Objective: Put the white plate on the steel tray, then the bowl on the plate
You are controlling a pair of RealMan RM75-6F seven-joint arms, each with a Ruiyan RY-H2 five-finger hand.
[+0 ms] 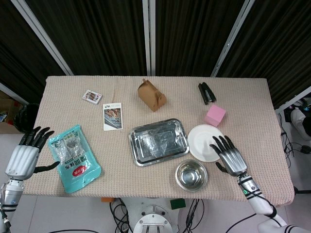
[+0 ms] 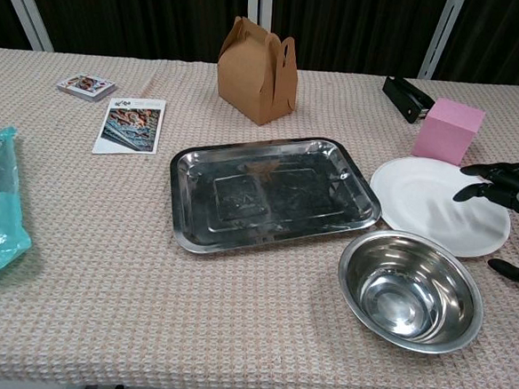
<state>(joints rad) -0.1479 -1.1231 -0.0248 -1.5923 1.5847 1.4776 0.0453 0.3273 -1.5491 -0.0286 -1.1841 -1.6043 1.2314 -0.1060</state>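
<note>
Step one in hand: right hand (image 1: 232, 158) over near edge of white plate (image 1: 203, 141), fingers apart, gripping nothing. Plate on tabletop just right of steel tray (image 1: 158, 141); bowl (image 1: 191, 175) nearby. Next: grip plate rim, lift. Left hand (image 1: 25, 153) idle, fingers apart.

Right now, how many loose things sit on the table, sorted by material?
Steel: 2, tray, bowl
Ceramic-looking: 1, white plate
Paper or card: 3, brown box, leaflet, card deck
Plastic: 1, teal bag
Pink block: 1
Black stapler-like item: 1
Total: 9
</note>
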